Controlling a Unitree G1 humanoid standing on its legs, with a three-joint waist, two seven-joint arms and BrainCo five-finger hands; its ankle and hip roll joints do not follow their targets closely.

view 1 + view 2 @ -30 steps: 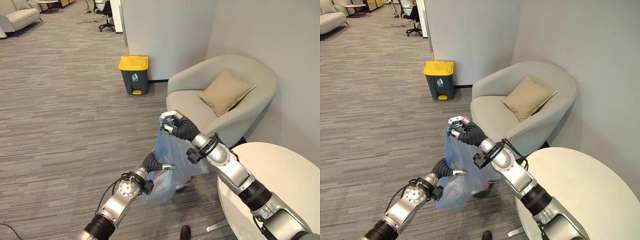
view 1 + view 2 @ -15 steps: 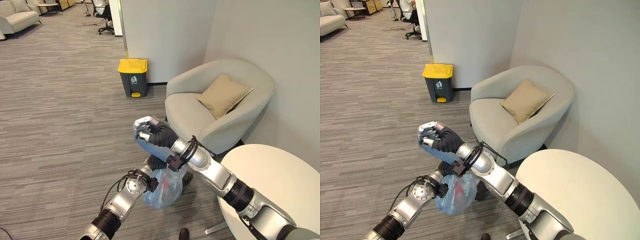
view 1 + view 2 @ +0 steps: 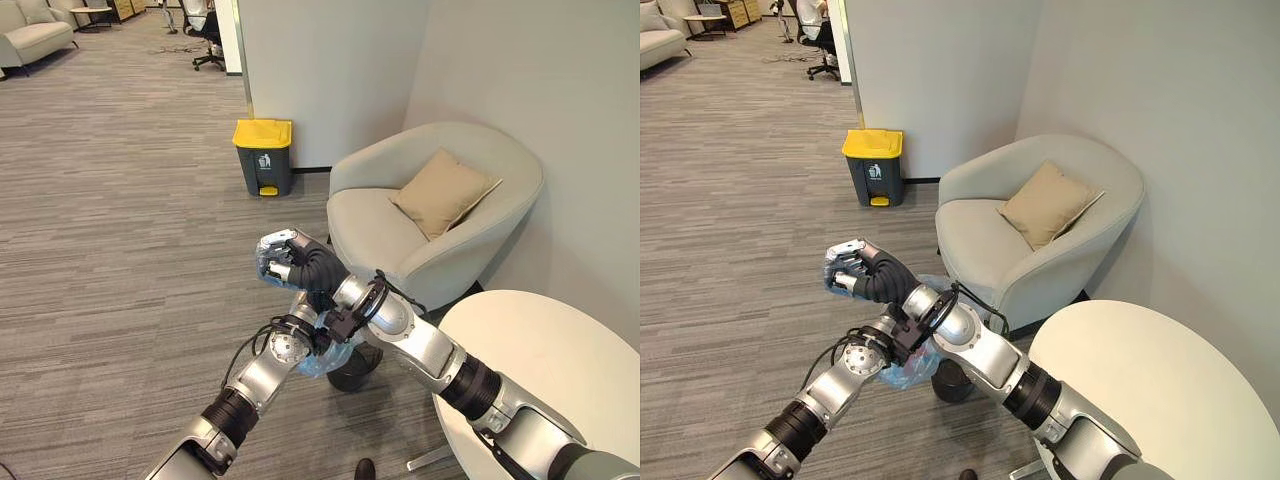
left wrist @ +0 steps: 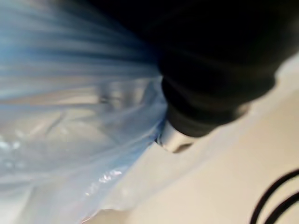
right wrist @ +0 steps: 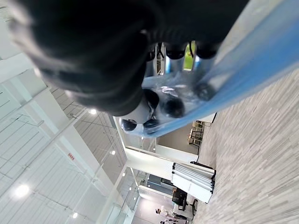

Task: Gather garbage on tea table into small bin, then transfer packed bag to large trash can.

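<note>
A blue plastic garbage bag (image 3: 902, 372) hangs above the grey carpet. My right hand (image 3: 283, 258) is shut on its twisted top, and a blue strip of the bag (image 5: 243, 70) runs through that hand's curled fingers. The left hand (image 3: 298, 346) sits against the bag's full lower part (image 4: 70, 140), under my right forearm. A small black bin (image 3: 355, 370) stands on the floor just below the bag. The large grey trash can (image 3: 263, 155) with a yellow lid stands by the far wall.
A beige armchair (image 3: 400, 230) with a tan cushion (image 3: 440, 190) stands close on the right. The round white tea table (image 3: 540, 350) fills the lower right. Open carpet stretches to the left and toward the trash can.
My right hand has carried the bag's top to the left. The left hand has lifted the bag's bulk up under the right forearm, uncovering the small black bin.
</note>
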